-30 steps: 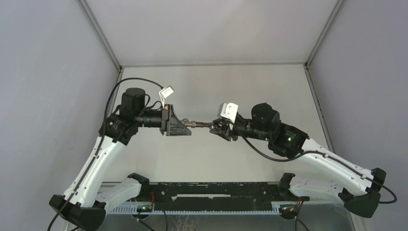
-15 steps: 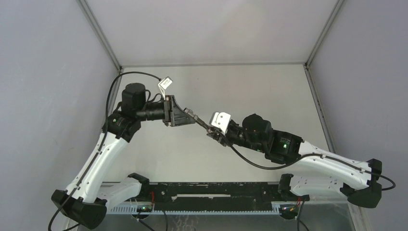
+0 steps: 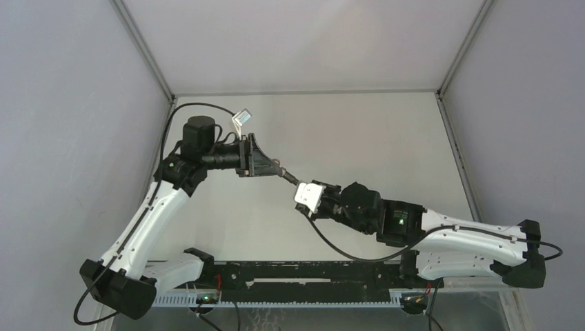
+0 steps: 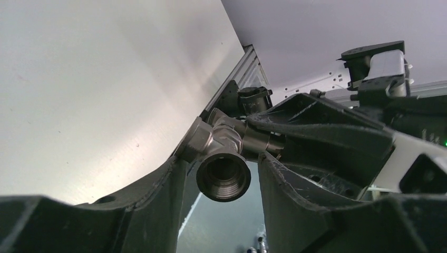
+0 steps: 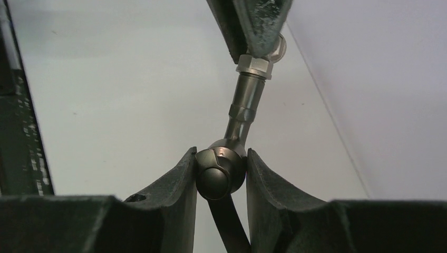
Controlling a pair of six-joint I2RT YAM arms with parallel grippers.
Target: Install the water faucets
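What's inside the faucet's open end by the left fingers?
The faucet shows threads inside its mouth and nothing lodged near the rim. Deeper in it is dark; the far end is hidden.

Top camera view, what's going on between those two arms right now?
A slim metal faucet is up off the table, spanning between the two hands. The right hand is clamped on the rounded head of its stem. The left hand stands open around the threaded end, with gaps showing, so only the right hand seems to grip it.
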